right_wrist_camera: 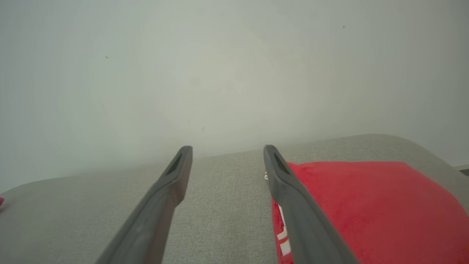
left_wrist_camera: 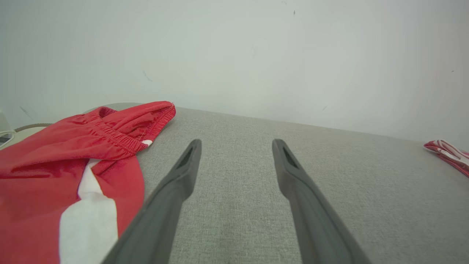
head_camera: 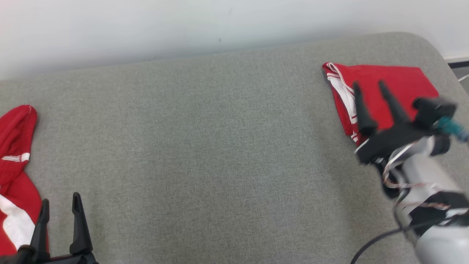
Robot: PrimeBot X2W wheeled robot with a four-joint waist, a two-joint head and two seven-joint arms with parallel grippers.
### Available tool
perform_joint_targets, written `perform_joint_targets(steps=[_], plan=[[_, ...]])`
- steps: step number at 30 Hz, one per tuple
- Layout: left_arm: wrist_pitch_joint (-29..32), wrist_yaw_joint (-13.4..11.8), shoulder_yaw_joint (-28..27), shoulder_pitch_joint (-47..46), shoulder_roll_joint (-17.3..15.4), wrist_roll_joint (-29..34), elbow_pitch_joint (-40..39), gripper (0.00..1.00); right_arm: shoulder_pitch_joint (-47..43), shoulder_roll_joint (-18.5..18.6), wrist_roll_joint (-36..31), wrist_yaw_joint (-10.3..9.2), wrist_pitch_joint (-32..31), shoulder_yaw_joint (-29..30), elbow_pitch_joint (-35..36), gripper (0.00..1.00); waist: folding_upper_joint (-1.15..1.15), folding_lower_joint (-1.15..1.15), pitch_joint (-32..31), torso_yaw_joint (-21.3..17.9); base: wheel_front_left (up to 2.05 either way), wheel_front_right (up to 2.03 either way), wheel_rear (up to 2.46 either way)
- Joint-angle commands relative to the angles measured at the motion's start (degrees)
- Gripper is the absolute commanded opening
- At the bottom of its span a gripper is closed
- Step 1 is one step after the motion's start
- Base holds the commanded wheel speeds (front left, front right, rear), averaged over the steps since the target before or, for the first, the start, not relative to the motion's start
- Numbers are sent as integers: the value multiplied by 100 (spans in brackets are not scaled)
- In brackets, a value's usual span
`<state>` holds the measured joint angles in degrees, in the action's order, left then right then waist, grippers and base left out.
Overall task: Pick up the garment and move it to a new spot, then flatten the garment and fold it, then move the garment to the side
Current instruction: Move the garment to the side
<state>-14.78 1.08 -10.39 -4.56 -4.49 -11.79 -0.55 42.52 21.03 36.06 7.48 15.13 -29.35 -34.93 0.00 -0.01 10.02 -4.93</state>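
A folded red garment [head_camera: 403, 79] with white stripes lies flat at the far right of the grey padded surface [head_camera: 220, 146]. My right gripper [head_camera: 368, 85] hovers over its left edge, open and holding nothing. In the right wrist view that gripper [right_wrist_camera: 227, 147] straddles the folded garment's [right_wrist_camera: 366, 205] left border. A second red garment [head_camera: 14, 146] with a white panel lies crumpled at the left edge. My left gripper [head_camera: 60, 198] stands open just right of it, at the near edge. The left wrist view shows the open left gripper [left_wrist_camera: 236, 141] beside the crumpled cloth [left_wrist_camera: 73, 146].
A pale wall [head_camera: 183, 25] runs behind the padded surface. The surface's rounded right corner [head_camera: 436, 47] ends near a floor strip with a cable. The wide grey middle lies between the two garments.
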Motion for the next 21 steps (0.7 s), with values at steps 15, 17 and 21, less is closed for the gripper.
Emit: perform_joint_targets(steps=[15, 17, 21], plan=[[-43, 0, 27, 183, 94, 54, -98, 100, -1142, -745, -753, 2, 12, 265, 982, 100, 0, 1, -282, 31, 0, 0, 0], [-43, -17, 42, 206, 109, 51, -116, 100, -1317, -824, -921, 3, 13, 377, 1139, 100, 0, 1, -302, 38, 0, 0, 0], [-43, -38, 51, 229, 125, 27, -122, 100, -1668, -969, -1216, 2, 13, 578, 1404, 100, 0, 1, -337, 59, 0, 0, 0]])
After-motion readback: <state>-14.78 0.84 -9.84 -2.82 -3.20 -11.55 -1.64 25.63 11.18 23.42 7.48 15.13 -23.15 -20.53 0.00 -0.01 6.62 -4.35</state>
